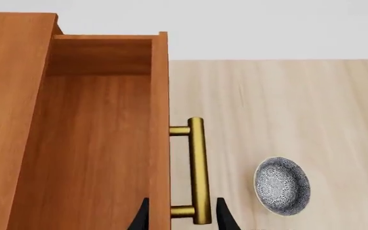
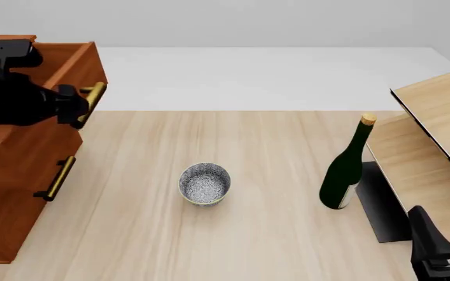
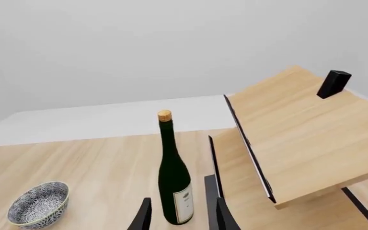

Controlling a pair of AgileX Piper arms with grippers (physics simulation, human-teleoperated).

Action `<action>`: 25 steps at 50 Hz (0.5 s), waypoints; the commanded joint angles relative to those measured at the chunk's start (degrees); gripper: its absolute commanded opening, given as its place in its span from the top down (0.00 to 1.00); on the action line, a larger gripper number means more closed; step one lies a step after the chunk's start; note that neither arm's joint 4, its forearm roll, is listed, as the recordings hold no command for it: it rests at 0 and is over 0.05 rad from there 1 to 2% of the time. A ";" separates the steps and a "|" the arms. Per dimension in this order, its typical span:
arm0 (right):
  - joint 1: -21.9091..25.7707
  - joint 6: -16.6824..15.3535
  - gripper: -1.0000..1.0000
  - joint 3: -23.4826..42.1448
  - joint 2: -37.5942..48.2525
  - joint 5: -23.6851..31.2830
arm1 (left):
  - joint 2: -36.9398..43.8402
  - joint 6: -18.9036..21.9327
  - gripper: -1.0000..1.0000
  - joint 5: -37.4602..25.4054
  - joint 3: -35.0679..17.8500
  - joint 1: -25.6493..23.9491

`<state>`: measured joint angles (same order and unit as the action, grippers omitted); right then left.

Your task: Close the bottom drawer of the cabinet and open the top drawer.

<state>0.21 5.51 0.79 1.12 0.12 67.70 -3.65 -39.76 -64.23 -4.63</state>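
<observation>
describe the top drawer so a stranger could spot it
Find the reddish-brown cabinet at the table's left edge. Its top drawer is the uppermost box, the only one pulled out, with the left gripper straddling its brass handle.

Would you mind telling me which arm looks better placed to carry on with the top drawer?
Left. Its gripper straddles the brass handle of the top drawer, which already stands pulled out. The right gripper sits across the table near the bottle, far from the cabinet.
</observation>
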 commanded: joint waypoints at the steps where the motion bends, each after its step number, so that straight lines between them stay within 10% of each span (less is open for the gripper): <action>1: -0.28 0.14 0.00 -0.06 -0.06 0.03 | 0.94 -1.50 0.00 0.58 -0.27 -2.65; 25: -0.31 0.11 0.00 -0.16 0.12 -0.20 | 1.69 -6.04 0.00 2.96 1.50 -6.84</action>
<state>-0.04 5.60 0.66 1.12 0.06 68.04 -9.00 -37.72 -63.89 -9.52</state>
